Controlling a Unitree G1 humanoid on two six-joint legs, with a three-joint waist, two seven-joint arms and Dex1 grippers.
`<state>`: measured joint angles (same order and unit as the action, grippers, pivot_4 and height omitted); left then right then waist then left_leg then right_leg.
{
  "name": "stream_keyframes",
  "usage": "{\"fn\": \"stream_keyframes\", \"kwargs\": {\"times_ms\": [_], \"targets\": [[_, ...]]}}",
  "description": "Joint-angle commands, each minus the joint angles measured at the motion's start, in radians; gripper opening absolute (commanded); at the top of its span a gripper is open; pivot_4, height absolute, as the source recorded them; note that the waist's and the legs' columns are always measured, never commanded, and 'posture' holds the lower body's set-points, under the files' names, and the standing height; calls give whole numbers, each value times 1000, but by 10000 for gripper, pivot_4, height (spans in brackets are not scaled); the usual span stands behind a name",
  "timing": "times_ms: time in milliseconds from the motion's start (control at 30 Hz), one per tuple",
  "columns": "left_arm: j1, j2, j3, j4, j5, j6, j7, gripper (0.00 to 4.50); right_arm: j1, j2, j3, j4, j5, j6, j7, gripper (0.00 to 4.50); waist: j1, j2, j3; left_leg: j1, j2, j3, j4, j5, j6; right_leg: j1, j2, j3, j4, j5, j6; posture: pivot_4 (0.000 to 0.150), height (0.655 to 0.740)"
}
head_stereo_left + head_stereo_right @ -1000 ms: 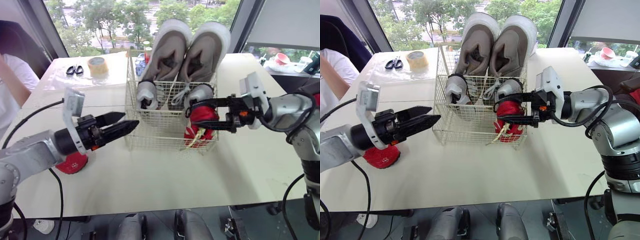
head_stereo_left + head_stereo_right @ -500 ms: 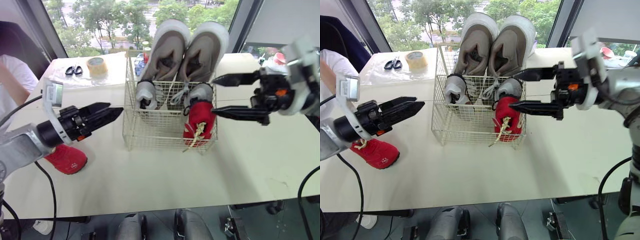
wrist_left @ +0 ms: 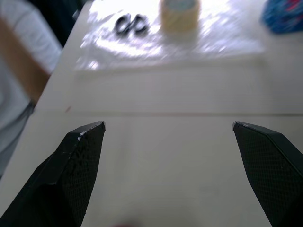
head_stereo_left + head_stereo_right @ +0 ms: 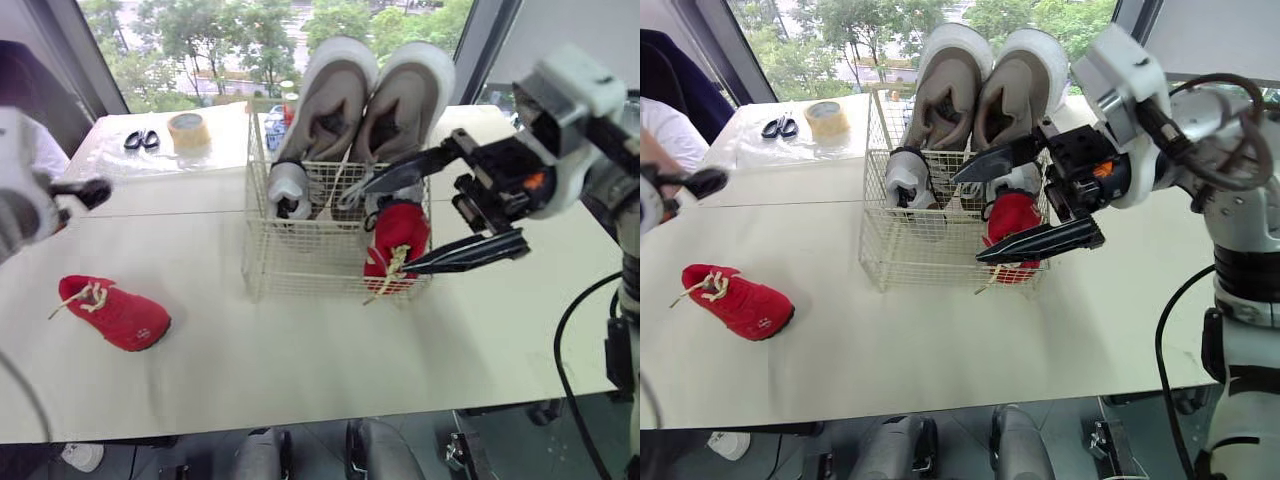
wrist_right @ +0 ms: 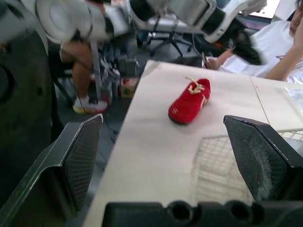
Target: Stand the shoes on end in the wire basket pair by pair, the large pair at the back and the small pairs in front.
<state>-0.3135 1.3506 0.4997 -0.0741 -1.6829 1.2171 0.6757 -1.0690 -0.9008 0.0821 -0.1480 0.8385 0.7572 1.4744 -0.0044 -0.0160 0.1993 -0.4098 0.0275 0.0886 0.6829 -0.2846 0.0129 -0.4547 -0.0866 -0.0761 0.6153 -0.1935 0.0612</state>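
bright daylight from window [image 4: 250,40] behind; glare on table [image 3: 156,90]; left gripper [image 4: 88,189] motion-blurred; left wrist view soft.

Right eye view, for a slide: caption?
Open right gripper by wire basket holding grey pair and one red shoe; second red shoe lies on table.

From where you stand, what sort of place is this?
Likely an office or lab workroom: a big window onto trees, a long pale table, and scissors and a tape roll lying about.
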Motion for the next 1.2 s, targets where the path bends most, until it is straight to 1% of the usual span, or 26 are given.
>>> {"fn": "stream_keyframes", "kwargs": {"times_ms": [33, 133, 200, 267, 333, 433, 533, 767, 867, 1000, 1067, 1100, 1200], "targets": [[138, 21, 184, 45, -278, -14, 280, 44236, -19, 8, 30, 37, -63, -66, 95, 44801, -5, 0, 0, 0, 0, 0, -1, 1, -1, -1, -1, 0, 1, 0, 0, 1500, 7400], [241, -51, 270, -3, -289, -34, 371, 44236, -21, 18, 48, 43, -84, -87, 135, 44801, -2, 0, 0, -1, -1, -1, -1, 3, -6, -2, -3, -1, 2, 0, 0, 1500, 7400], [304, -157, 297, -59, -289, -86, 442, 44236, -18, 15, 70, 41, -91, -99, 140, 44801, -4, 1, 0, 0, -2, -1, -1, 2, -9, -1, -3, -1, 1, 0, -2, 1500, 7400], [304, -244, 276, -97, -289, -137, 482, 44236, -3, 15, 79, 16, -66, -80, 140, 44801, -5, 0, 0, 0, -2, -1, -2, 2, -10, -1, -4, -1, 2, -1, -5, 1500, 7400], [277, -305, 243, -114, -289, -169, 509, 44236, 24, 19, 76, -37, -26, -41, 140, 44801, -1, -3, -1, -1, -2, -2, -2, 2, -12, -2, -4, -1, 2, -1, -6, 1500, 7400], [252, -367, 217, -126, -289, -191, 556, 44236, 71, 16, 65, -112, -6, -6, 135, 44801, 4, -4, -2, -1, -2, -3, -2, 2, -12, -1, -4, -2, 2, -1, -10, 1500, 7400], [257, -364, 191, -110, -289, -181, 575, 44236, 109, 3, 43, -147, -14, 14, 92, 44801, 4, -4, -2, -1, -2, -2, -2, 2, -11, -2, -5, -1, 2, -1, -11, 1500, 7400], [166, -353, 94, 30, -289, -166, 570, 44236, 171, -32, -23, -208, -8, 55, 1, 44801, 13, -4, -2, -1, -2, -2, -2, 1, -9, -2, -5, -2, 2, -1, -13, 1500, 7400], [120, -341, 39, 79, -289, -164, 561, 44236, 185, -39, -63, -220, -11, 85, -79, 44801, 15, -4, -2, -1, -2, -2, -2, 1, -8, -2, -5, -2, 2, -1, -13, 1500, 7400], [89, -341, -26, 131, -289, -164, 550, 44236, 203, -62, -115, -245, 18, 189, -201, 44801, 17, -4, -2, -1, -2, -2, -1, 1, -8, -2, -5, -2, 2, -1, -13, 1500, 7400], [78, -333, -62, 161, -288, -170, 537, 38585, 221, -70, -140, -265, 36, 234, -262, 45000, 17, -4, -2, -1, -2, -2, -2, 2, -8, -2, -5, -2, 2, -1, -13, 1500, 7400], [73, -329, -77, 173, -286, -171, 529, 36920, 237, -72, -148, -279, 37, 240, -285, 45000, 17, -4, -2, -1, -2, -2, -2, 2, -8, -2, -5, -2, 2, -1, -13, 1500, 7400], [68, -311, -102, 186, -283, -172, 514, 22421, 263, -76, -163, -304, 44, 247, -320, 45000, 16, -4, -2, -1, -2, -2, -2, 1, -7, -2, -5, -2, 2, -1, -13, 1500, 7400]]}}
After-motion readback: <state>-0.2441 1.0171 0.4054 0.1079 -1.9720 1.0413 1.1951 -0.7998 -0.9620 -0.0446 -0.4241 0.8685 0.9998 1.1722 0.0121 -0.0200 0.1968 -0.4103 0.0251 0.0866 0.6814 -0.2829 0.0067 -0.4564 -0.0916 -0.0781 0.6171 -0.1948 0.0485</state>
